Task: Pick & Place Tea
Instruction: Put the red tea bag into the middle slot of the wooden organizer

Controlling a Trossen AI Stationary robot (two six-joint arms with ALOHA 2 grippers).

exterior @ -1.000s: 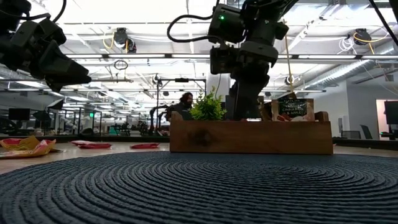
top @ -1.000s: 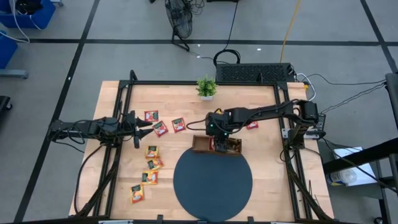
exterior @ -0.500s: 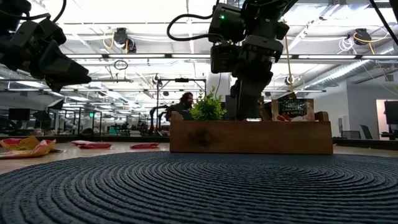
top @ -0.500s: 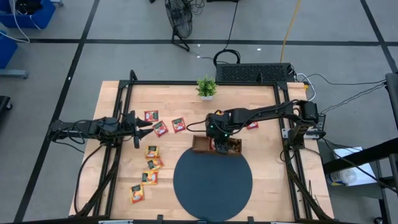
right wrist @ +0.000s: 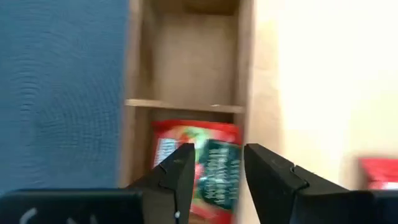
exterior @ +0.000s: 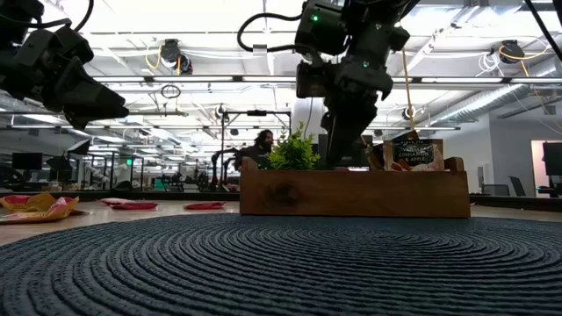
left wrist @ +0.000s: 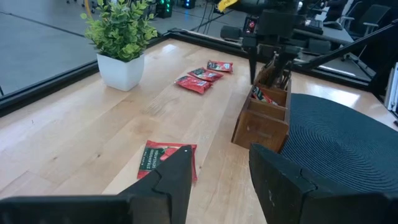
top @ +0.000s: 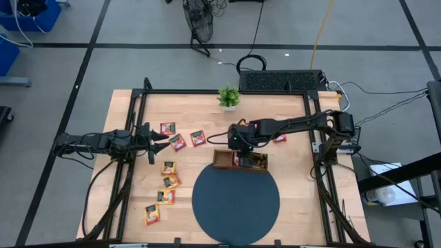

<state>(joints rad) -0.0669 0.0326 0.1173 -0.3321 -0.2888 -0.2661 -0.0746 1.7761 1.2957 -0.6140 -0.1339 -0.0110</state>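
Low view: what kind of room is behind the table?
Likely an open lab or workshop: long ceiling lights, cable reels hung overhead, a person among metal-framed stations behind. The high view shows a grey taped floor.

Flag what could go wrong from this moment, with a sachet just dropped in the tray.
1. The red sachet in the wooden tray seems to lean on the wall rather than lie flat, so it may take up room later sachets need.
2. The right end effector, open, hangs just above that sachet and close to the tray wall; a sideways move could nudge the tray.
3. The left end effector waits open near a loose red sachet on the table.
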